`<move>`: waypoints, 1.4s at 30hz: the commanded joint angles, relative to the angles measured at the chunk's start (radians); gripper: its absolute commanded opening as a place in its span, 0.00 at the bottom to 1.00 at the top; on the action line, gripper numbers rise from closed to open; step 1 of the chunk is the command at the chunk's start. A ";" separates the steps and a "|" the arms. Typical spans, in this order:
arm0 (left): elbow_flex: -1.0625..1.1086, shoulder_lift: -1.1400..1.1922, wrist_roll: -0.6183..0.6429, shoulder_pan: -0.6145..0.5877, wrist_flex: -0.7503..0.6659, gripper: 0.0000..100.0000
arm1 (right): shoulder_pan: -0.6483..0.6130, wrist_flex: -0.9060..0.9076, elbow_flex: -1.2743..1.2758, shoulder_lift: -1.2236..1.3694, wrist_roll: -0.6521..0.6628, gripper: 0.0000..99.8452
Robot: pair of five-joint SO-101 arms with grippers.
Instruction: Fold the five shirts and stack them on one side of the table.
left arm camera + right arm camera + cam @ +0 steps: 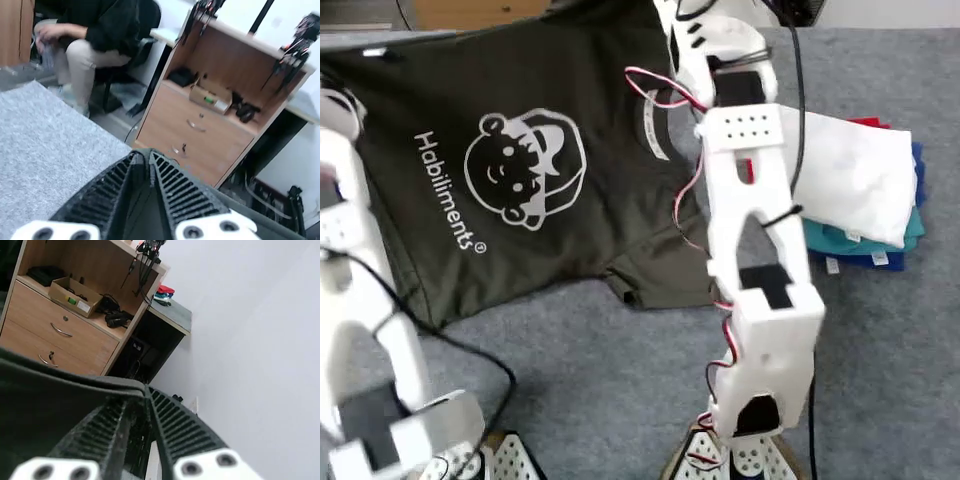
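A dark olive shirt (pixel 440 240) with a white cartoon print is held up by both my grippers over the grey table (pixel 620 390). My right gripper (pixel 146 390) is raised above the table's far edge by the collar, its fingers shut with dark shirt fabric (pixel 45 405) bunched against them. My left gripper (pixel 150 156) is raised well above the table, fingers pressed together, and a dark strip of fabric (pixel 250 215) runs off from their tips. The right arm (pixel 750 200) stretches up the middle of the table. At the right lies a stack of folded shirts (pixel 855 175), white on top.
The folded stack shows red, blue and teal layers (pixel 865 250) under the white one. The left arm (pixel 360 260) runs along the table's left edge. Both arm bases stand at the near edge. Behind the table are a wooden drawer cabinet (pixel 200 130) and a seated person.
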 commanded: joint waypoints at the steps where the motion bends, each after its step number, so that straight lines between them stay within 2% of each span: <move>1: -0.245 0.091 0.005 0.028 0.160 0.02 | -0.024 0.141 -0.254 0.061 0.012 0.00; 7: -0.269 0.102 0.003 0.055 0.466 0.02 | -0.035 0.542 -0.512 0.142 0.014 0.00; 11: -0.276 0.102 -0.028 0.032 0.669 0.02 | -0.033 0.902 -0.647 0.142 0.023 0.00; 15: -0.265 0.071 -0.170 0.031 0.879 0.02 | -0.051 1.286 -0.763 0.145 0.186 0.00; 17: -0.235 0.045 -0.206 0.031 0.939 0.02 | -0.073 1.436 -0.811 0.147 0.227 0.00; 21: -0.094 -0.019 -0.216 0.023 0.942 0.02 | -0.065 1.433 -0.800 0.111 0.176 0.00; 26: 0.157 -0.134 -0.250 0.060 0.927 0.02 | -0.064 1.433 -0.587 0.016 0.157 0.00; 34: 0.514 -0.272 -0.265 0.040 0.776 0.02 | -0.070 1.412 -0.053 -0.246 0.161 0.00; 38: 0.612 -0.265 -0.265 0.023 0.701 0.02 | -0.059 1.297 0.272 -0.412 0.157 0.00; 42: 0.635 -0.249 -0.265 0.023 0.706 0.02 | -0.058 1.137 0.624 -0.605 0.155 0.00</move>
